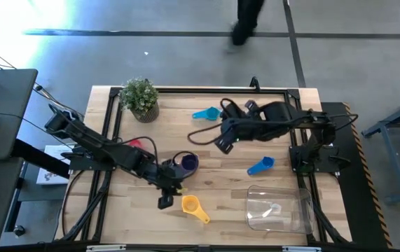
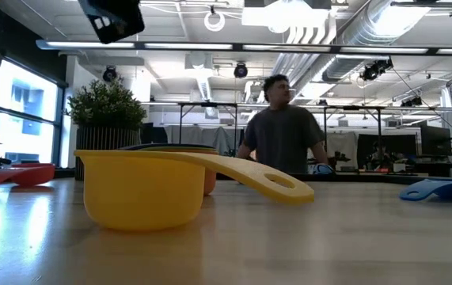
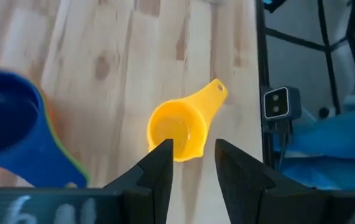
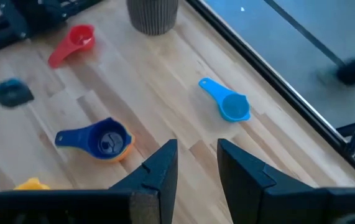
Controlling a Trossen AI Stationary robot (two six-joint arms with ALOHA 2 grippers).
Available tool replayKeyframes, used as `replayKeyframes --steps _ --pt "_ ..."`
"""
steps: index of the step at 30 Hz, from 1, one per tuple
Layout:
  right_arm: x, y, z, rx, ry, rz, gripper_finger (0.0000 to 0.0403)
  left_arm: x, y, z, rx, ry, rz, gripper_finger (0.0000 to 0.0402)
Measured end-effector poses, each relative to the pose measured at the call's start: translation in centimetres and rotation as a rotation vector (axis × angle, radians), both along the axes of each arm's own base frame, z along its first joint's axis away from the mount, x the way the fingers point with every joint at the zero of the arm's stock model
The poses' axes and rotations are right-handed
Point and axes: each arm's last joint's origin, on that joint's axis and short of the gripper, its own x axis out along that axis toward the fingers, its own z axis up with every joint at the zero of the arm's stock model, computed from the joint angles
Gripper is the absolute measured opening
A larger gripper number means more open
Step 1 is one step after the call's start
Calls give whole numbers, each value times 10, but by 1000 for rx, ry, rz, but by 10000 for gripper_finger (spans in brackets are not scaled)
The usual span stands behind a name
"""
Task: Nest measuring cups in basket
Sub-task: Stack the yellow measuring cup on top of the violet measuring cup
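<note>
A yellow cup (image 1: 193, 207) stands on the table near the front edge; it also shows in the low view (image 2: 146, 188). My left gripper (image 1: 164, 201) is open just to its left, its fingers (image 3: 160, 163) pointing at the yellow cup (image 3: 178, 129) and holding nothing. A blue cup nested on other cups (image 1: 185, 163) stands at mid table. A red cup (image 1: 135, 143), a teal cup (image 1: 205, 113) and a blue cup (image 1: 260, 166) lie apart on the table. The clear basket (image 1: 278, 208) stands at the front right. My right gripper (image 1: 223, 144) is open and empty above mid table.
A potted plant (image 1: 141, 98) stands at the far left corner. A small pale thing (image 1: 273, 208) lies inside the basket. A person (image 2: 282, 131) stands beyond the table's far edge. Bare wood lies between the yellow cup and the basket.
</note>
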Motion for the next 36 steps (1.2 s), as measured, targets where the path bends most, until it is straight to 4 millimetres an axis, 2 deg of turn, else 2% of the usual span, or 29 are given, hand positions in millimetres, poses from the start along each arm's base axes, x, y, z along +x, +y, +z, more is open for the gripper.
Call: replayKeyframes --steps 10,16,24,36 --pt "-3 -16 4 20 19 22 103 10 -15 -30 -320 264 403 111" --pt "-2 -25 4 13 48 53 103 14 -21 -45 -406 351 576 111" --pt "-1 -36 3 16 78 89 103 21 -24 -66 -429 420 703 111" --pt "-1 -41 3 2 96 109 103 28 -27 -82 -438 434 786 110"
